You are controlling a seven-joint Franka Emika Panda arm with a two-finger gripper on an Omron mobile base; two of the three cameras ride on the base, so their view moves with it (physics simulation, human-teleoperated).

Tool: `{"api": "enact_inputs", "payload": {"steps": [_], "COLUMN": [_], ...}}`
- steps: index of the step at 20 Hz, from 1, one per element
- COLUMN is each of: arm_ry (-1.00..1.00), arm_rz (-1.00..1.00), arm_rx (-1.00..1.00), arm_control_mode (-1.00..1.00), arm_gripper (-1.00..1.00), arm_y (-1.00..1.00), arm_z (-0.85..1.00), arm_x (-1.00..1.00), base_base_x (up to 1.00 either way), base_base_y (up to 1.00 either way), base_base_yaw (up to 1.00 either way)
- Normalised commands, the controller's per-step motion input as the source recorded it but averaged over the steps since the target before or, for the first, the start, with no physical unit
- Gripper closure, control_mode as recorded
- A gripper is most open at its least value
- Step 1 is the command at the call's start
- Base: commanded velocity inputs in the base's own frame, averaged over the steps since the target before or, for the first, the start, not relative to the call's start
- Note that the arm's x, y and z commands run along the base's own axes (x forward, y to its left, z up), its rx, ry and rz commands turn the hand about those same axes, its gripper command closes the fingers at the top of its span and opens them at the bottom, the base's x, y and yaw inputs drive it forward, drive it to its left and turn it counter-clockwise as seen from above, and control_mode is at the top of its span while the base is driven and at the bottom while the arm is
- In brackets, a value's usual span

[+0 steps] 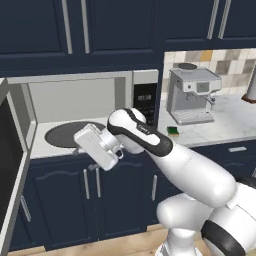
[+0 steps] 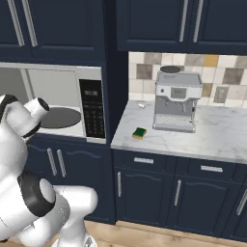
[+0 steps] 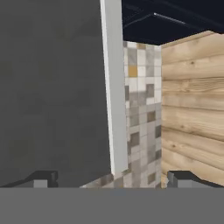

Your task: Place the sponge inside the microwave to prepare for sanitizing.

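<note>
The sponge, green on top and yellow below, lies on the marble counter just in front of the coffee machine's left corner. The microwave stands open, its dark round turntable bare. Its door is swung out to the left. My gripper hangs in front of the microwave's lower edge, well left of the sponge, and faces the open door. Its fingertips stand wide apart, open, with nothing between them.
A grey espresso machine stands on the counter right of the microwave. The black keypad panel separates the microwave's opening from the counter. Dark blue cabinets run above and below. The hand view takes in the door's dark glass, tiled wall and wooden floor.
</note>
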Motion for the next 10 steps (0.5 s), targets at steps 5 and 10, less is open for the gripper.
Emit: {"api": "enact_inputs", "payload": {"steps": [5, 10], "arm_ry": [-0.13, -0.14], "arm_rz": [-0.19, -0.22], "arm_rx": [-0.14, -0.09], "arm_control_mode": [-1.0, -1.0], "arm_gripper": [-1.0, -1.0], "arm_y": [-0.58, -0.55], "arm_z": [0.04, 0.0], "arm_x": [0.02, 0.06], "base_base_x": [0.0, 0.0], "base_base_y": [0.0, 0.0], "base_base_yaw": [0.0, 0.0]}}
